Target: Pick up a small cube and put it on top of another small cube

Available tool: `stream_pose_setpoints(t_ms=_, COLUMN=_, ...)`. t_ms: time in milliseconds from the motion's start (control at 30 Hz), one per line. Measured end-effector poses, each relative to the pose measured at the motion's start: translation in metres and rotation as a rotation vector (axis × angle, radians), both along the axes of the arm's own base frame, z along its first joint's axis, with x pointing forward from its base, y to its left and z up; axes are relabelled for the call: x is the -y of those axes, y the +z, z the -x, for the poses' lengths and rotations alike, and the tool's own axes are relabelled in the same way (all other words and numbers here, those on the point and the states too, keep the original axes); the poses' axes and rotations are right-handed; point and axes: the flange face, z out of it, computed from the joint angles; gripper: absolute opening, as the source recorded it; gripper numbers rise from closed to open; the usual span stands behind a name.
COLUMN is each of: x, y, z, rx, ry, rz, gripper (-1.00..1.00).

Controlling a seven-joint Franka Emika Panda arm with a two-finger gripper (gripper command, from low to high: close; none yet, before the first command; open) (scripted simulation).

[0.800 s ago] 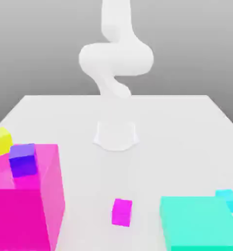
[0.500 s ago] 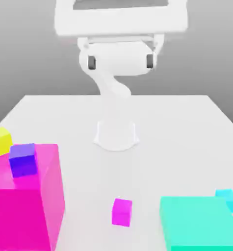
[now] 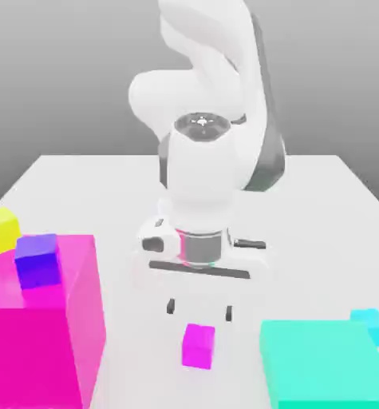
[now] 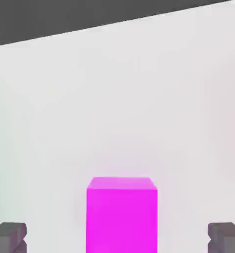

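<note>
Your tool hung just above the small magenta cube, its fingers spread wide and grasping nothing, one to each side of the cube without touching it. That cube sat on the white desk near its front edge, between the big pink block and the teal block. The small yellow cube stood on top of the pink block, beside the small purple cube on that block.
</note>
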Motion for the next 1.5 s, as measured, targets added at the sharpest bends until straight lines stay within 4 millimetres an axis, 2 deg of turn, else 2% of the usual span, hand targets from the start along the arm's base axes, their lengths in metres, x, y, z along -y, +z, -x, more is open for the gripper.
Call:
stream_pose_setpoints(t_ms=100, x=0.000, y=-0.031, z=0.001, rx=-0.003, ry=-0.001, rz=0.000, gripper=0.00)
stream_pose_setpoints(t_ms=133, x=0.000, y=-0.041, z=0.002, rx=-0.003, ry=-0.001, rz=0.000, gripper=-1.00)
stream_pose_setpoints(t_ms=367, x=0.000, y=-0.043, z=0.002, rx=-0.003, ry=-0.001, rz=0.000, gripper=-1.00)
stream_pose_setpoints(t_ms=567, x=0.000, y=0.010, z=0.002, rx=-0.004, ry=0.000, rz=0.001, gripper=-1.00)
stream_pose_setpoints(t_ms=633, x=-0.016, y=0.021, z=-0.006, rx=-0.021, ry=0.043, rz=0.018, gripper=-1.00)
stream_pose_setpoints(t_ms=700, x=-0.013, y=0.037, z=-0.021, rx=-0.033, ry=0.022, rz=0.039, gripper=-1.00)
stream_pose_setpoints(t_ms=933, x=0.052, y=0.116, z=-0.066, rx=-0.055, ry=-0.222, rz=0.110, gripper=-1.00)
stream_pose_setpoints(t_ms=1133, x=0.121, y=0.199, z=-0.078, rx=-0.069, ry=-0.467, rz=0.181, gripper=-1.00)
stream_pose_setpoints(t_ms=1300, x=0.191, y=0.239, z=-0.052, rx=-0.057, ry=-0.692, rz=0.125, gripper=-1.00)
stream_pose_setpoints(t_ms=1500, x=0.273, y=0.276, z=0.002, rx=-0.018, ry=-0.960, rz=0.023, gripper=-1.00)
